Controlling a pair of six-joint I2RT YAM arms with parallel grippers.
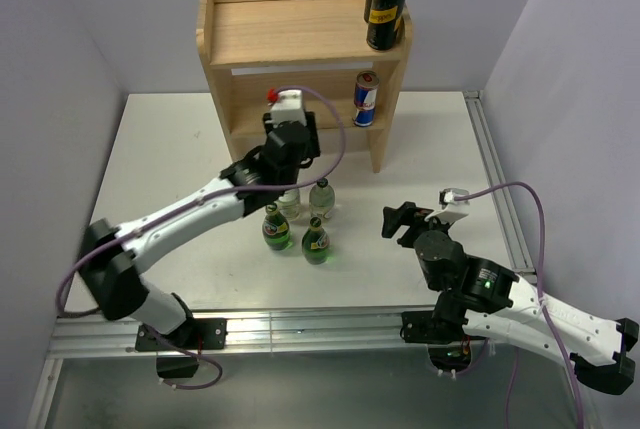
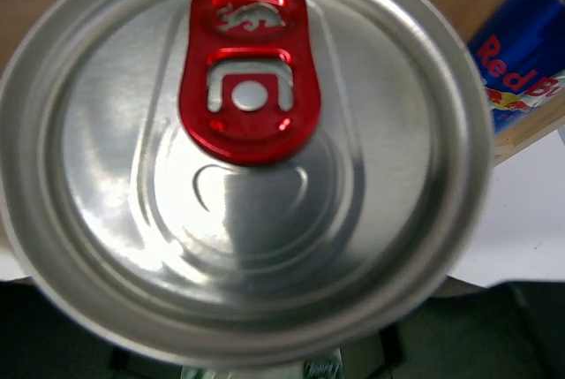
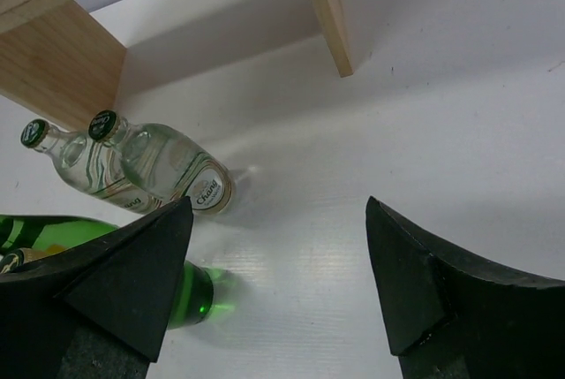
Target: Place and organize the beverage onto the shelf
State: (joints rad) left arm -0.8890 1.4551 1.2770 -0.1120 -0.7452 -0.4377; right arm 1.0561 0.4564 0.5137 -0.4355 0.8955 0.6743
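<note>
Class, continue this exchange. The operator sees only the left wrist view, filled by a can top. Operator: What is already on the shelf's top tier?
Observer: Two black cans, at the right end of the shelf.
Operator: What's under my can?
Observer: Four bottles on the table, two green, two clear.
Operator: Is the right gripper free?
Observer: Yes, open and empty, right of the bottles.
</note>
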